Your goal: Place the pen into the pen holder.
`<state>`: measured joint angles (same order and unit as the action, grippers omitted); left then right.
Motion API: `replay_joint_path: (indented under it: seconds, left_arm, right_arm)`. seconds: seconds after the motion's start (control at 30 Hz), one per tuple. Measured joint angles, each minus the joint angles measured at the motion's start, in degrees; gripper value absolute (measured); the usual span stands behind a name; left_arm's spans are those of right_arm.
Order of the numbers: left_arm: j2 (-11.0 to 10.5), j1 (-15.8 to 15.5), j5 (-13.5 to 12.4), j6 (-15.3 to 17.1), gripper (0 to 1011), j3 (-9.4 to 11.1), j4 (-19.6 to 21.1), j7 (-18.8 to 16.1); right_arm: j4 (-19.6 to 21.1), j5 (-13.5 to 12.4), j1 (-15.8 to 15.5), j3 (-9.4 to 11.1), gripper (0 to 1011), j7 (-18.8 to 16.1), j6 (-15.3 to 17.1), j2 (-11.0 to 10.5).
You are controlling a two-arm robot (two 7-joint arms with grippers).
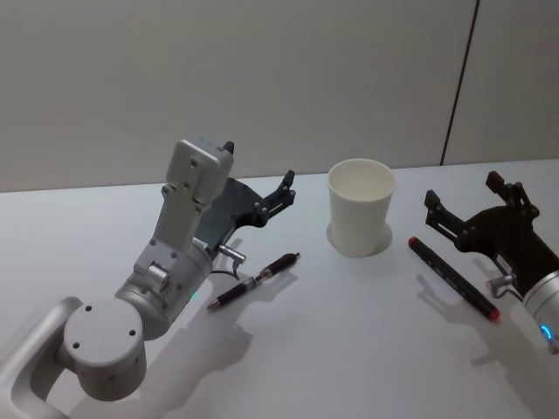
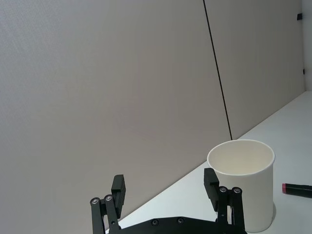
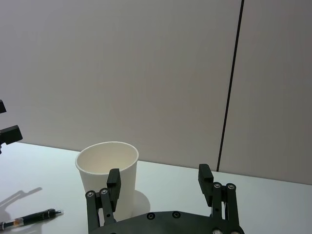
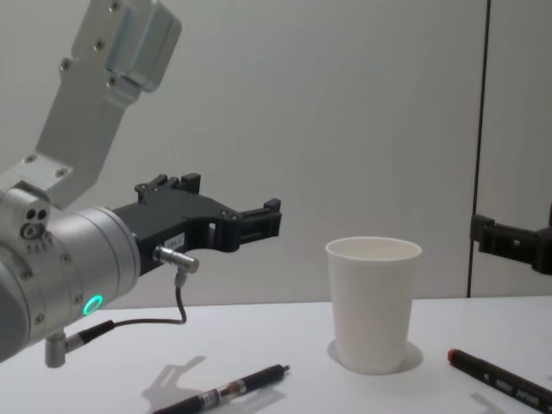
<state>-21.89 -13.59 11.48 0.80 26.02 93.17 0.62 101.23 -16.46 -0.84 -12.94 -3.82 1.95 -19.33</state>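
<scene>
The left jaws stand wide apart with nothing between them, held clear above the table (image 1: 349,358) at the end of the left arm (image 1: 175,240) and pointing toward the cup (image 1: 361,209). The right jaws, on the right arm (image 1: 548,307), are likewise wide and empty, low at the right of the table. Just beside the left jaws, on the table, we see a slim black pen (image 1: 253,281) lying flat, to the left of the cup and apart from it. On the other side of the cup, near the right jaws, lies a thicker marker with red ends (image 1: 452,278), also flat and untouched. We cannot tell from this moment which of the two is meant to go in. The cup stands upright between them, and what we can see of its inside is bare. We judge the task as not begun in effect: no pen is gripped, lifted or inside the cup. The grasp, the carry over the rim and the release all remain.
</scene>
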Motion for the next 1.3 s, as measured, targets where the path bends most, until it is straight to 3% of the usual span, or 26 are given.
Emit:
replay_joint_path:
  seconds: [1.3]
  left_arm:
    - [0.00, 0.00, 0.00, 0.00, 1001, 0.00, 0.00, 0.00]
  right_arm:
    - [0.00, -0.01, -0.01, 0.04, 1001, -0.03, -0.01, -0.05]
